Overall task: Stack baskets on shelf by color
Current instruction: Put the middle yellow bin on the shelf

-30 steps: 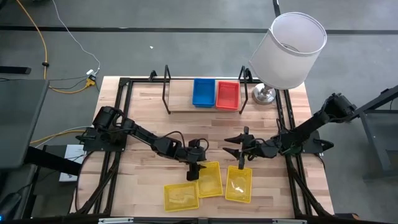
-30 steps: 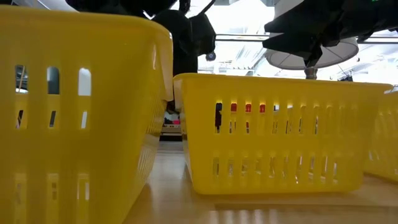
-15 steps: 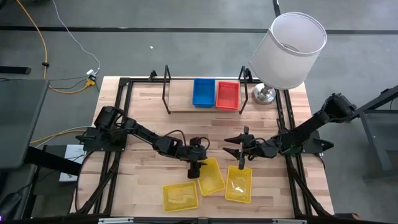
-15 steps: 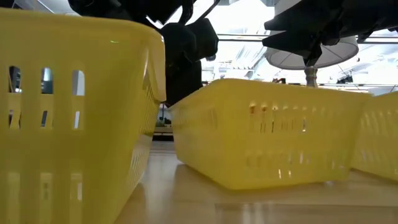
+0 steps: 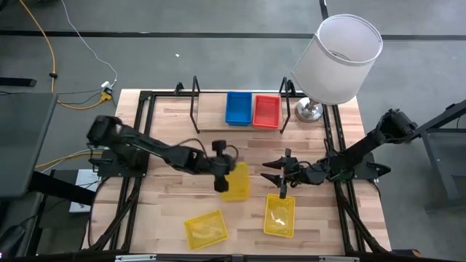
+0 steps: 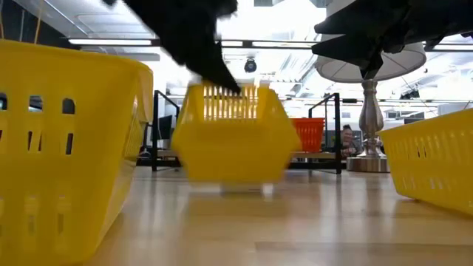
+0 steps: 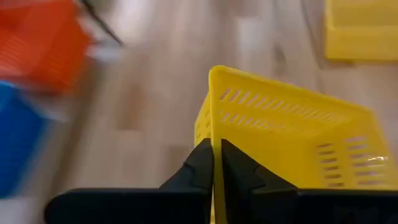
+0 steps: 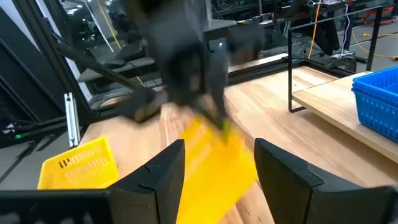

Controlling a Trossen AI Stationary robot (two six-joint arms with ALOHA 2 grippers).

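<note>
The held yellow basket (image 5: 235,181) hangs clear of the table near its middle, its wall pinched between the left gripper's (image 7: 216,163) closed fingers. The shelf (image 5: 211,120) lies at the far edge, straight ahead of it; a blue basket (image 5: 237,108) and a red basket (image 5: 266,110) fill the middle and right places, so the bare left place is the likely target. That spot sits ahead and a little to the left arm's side, making this arm the nearer one. The right gripper (image 5: 280,179) hovers with fingers spread above another yellow basket (image 5: 279,215); a third yellow basket (image 5: 204,228) rests at the near edge.
</note>
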